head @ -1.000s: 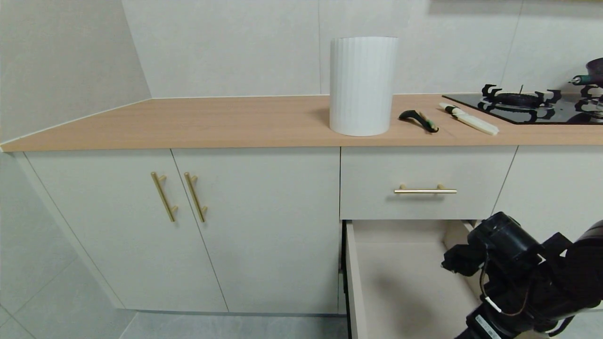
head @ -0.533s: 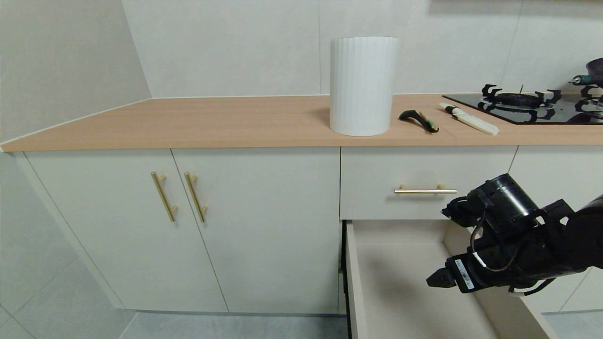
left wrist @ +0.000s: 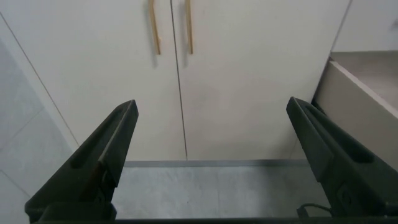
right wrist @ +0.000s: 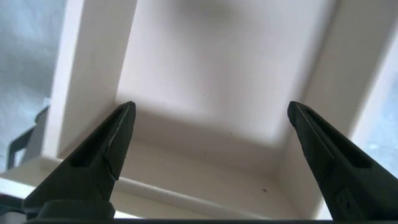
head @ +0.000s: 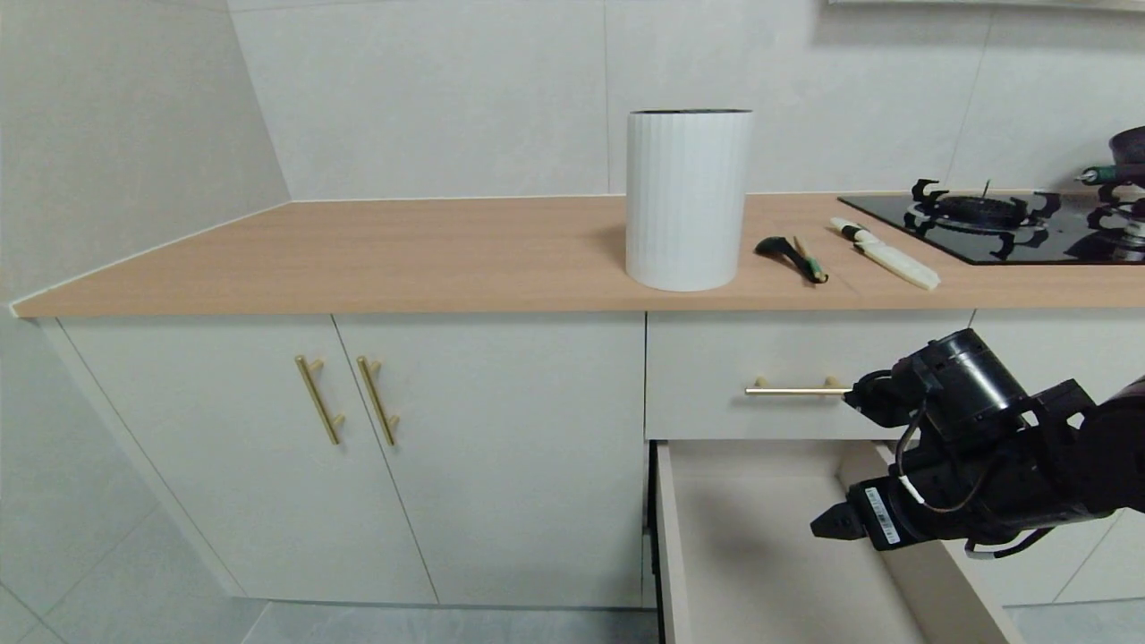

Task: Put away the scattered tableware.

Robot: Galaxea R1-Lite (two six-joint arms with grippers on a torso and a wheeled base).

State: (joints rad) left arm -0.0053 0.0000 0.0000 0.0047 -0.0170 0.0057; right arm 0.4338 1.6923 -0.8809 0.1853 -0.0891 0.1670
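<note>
Step in hand: as I judge it, the fetch. The open drawer (head: 673, 537) is ready and no tableware has been picked up yet.
Doing it well: raise the right pincer (head: 830, 524) out and away from the cabinet front first, because the upper drawer's handle (head: 796, 390) sits just above it. Take one tool at a time. Close across the handle rather than the blade, then lay the tool flat inside the drawer.
Risk: both tools are thin and lie flat on the countertop (head: 402, 255). A shallow grip could let one pivot or slide.
Left pincer (left wrist: 211, 165): the jaws are spread wide, with nothing held and nothing touched. The double cabinet doors (left wrist: 180, 68) stand ahead of it, well apart, and bare floor lies under it.
White ribbed canister (head: 687, 201): upright on the countertop, well above the right pincer and to its left.
Peeler (head: 794, 250): dark with a green grip, lying flat high above the right pincer, just beside the canister.
Knife (head: 881, 253): pale blade, lying flat above the right pincer and slightly to its right, near the peeler but not touching it.
Hob (head: 993, 224): farther right than the knife, up on the countertop.
Right pincer: the jaws gape wide and it carries nothing. It hangs over the open drawer, whose bare floor shows between its fingers. No contact with the walls is visible.
</note>
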